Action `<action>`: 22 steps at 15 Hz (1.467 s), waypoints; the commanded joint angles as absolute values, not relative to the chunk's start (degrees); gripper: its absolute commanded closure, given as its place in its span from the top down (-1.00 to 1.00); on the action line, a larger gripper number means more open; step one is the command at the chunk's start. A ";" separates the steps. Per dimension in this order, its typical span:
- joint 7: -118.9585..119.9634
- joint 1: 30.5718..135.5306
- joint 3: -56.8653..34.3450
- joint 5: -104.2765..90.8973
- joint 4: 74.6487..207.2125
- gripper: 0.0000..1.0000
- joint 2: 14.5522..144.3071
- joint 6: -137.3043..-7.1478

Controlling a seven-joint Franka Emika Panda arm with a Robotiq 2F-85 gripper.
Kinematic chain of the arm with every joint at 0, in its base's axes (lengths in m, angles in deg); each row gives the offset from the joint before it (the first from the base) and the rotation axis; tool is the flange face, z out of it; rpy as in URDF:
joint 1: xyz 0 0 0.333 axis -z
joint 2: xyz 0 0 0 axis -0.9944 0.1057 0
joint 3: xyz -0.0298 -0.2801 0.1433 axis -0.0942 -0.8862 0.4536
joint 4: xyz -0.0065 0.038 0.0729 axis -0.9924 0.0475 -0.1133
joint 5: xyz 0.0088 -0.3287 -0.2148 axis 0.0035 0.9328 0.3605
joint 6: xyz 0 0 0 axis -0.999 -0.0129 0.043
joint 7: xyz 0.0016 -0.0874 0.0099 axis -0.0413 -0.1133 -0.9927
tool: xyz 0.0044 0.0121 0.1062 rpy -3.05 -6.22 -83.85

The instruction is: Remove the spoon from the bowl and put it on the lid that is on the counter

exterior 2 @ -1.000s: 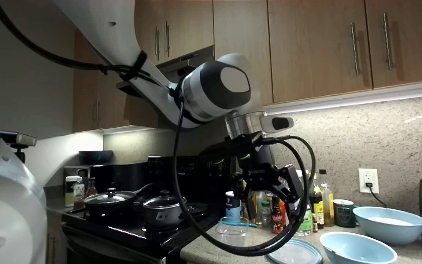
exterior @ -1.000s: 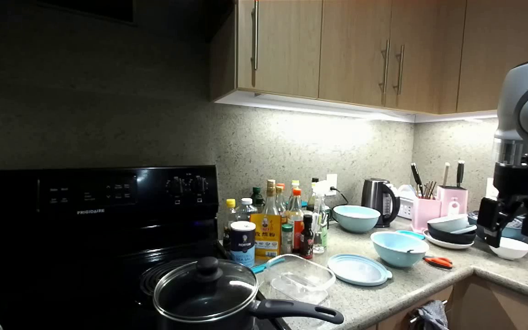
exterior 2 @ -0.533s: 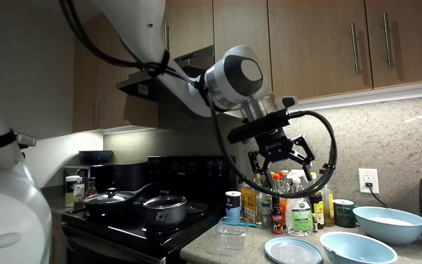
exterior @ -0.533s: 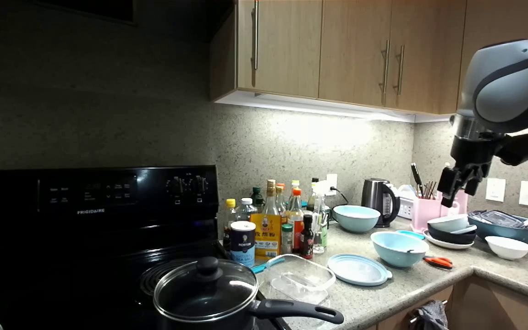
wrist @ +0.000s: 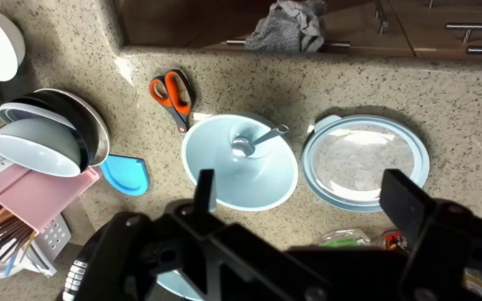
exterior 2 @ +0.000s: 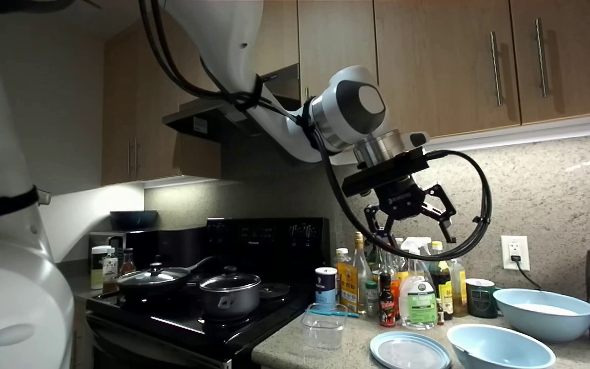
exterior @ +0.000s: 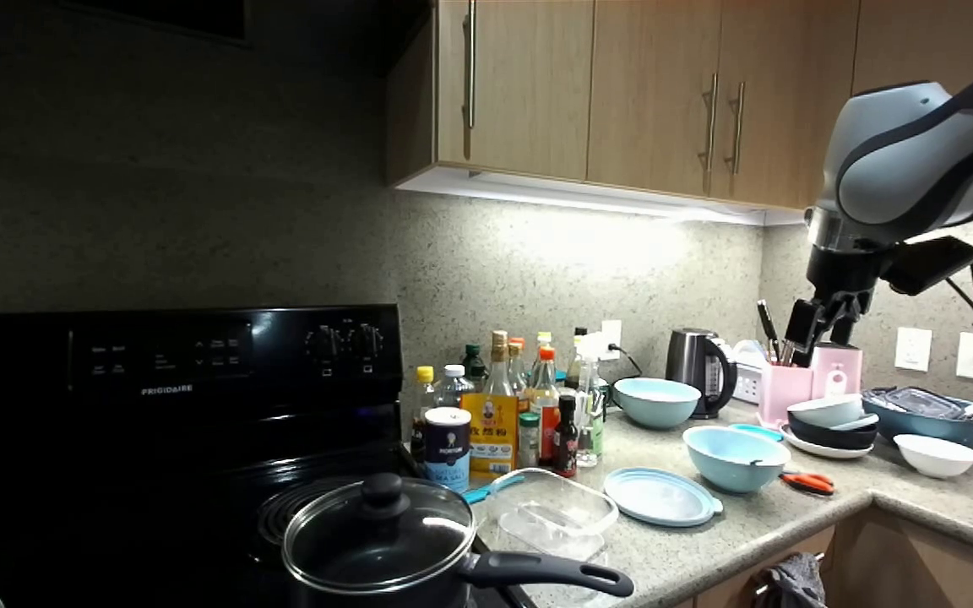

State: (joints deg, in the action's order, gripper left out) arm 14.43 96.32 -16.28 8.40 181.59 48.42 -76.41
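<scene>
Probably light, stiff and slick, that silvery metal spoon [wrist: 262,139] invites a pinch on its jutting handle [wrist: 273,133]; my black claw [wrist: 298,175] gapes.

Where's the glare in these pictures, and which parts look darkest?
In the wrist view, white glare streaks the lid, the spoon catches a glint, and the tool is near-black; in an exterior view, part of the backsplash washes out to near white; in both exterior views, the stove sits in gloom.
</scene>
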 commanded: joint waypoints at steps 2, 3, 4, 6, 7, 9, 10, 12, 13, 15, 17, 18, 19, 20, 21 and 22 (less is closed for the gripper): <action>18.48 94.36 -17.80 2.85 176.92 1.00 52.20 -70.81; 20.30 93.78 -18.36 1.01 175.26 1.00 53.75 -69.37; 19.83 93.83 -18.44 0.83 172.66 1.00 56.31 -67.71; 17.74 94.38 -18.33 2.21 167.75 1.00 61.32 -65.07; 17.61 94.50 -18.41 2.41 165.37 1.00 63.55 -63.81; 16.37 94.89 -18.68 3.40 160.60 1.00 68.89 -62.41; 16.27 95.04 -18.90 3.45 158.55 1.00 71.36 -62.16; 15.66 95.31 -19.35 4.20 155.33 1.00 75.57 -62.69; 14.94 95.44 -19.66 5.05 153.93 1.00 77.43 -63.17; 13.88 95.70 -20.45 7.25 151.89 1.00 80.54 -64.79; 15.26 95.75 -19.90 5.77 153.21 1.00 79.40 -64.15; 15.23 95.83 -20.06 5.94 152.39 1.00 80.39 -64.16; 15.22 95.88 -20.13 6.00 151.86 1.00 80.92 -64.16; 15.22 95.88 -20.14 6.02 151.67 1.00 81.05 -64.16; 15.22 95.88 -20.14 6.03 151.56 1.00 81.03 -64.15; 15.22 95.88 -20.14 6.03 151.47 1.00 81.03 -64.15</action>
State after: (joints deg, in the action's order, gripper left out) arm 15.29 95.27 -20.79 5.83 151.65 81.03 -64.36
